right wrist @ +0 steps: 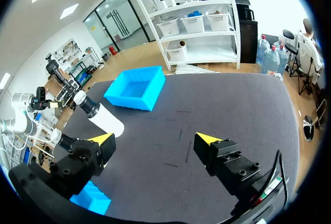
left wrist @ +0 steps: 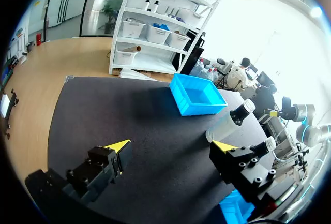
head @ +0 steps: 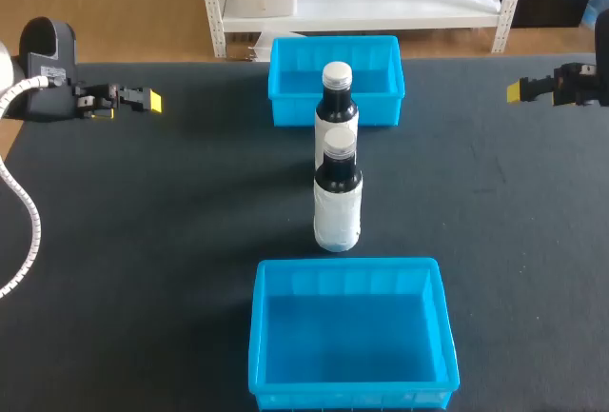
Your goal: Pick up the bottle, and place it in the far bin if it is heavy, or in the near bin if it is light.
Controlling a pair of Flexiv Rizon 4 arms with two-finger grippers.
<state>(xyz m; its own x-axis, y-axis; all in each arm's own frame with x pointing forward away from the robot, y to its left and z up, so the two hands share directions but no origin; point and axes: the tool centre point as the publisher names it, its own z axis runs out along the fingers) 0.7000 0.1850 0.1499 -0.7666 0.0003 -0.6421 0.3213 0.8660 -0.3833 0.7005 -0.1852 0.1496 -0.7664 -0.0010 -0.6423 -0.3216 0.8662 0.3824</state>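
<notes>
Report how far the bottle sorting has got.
Done: nothing; the far bin and the near bin hold no bottle. In hand: nothing; the left tool and the right tool are open, out to either side. Left: everything; the nearer bottle and the farther bottle stand upright between the bins, ungrasped, so pick-up, weighing and placing are all to do.

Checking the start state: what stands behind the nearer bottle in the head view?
A second dark bottle stands right behind it, then the far blue bin. The nearer bottle covers the second one's base, so touching or apart cannot be told.
</notes>
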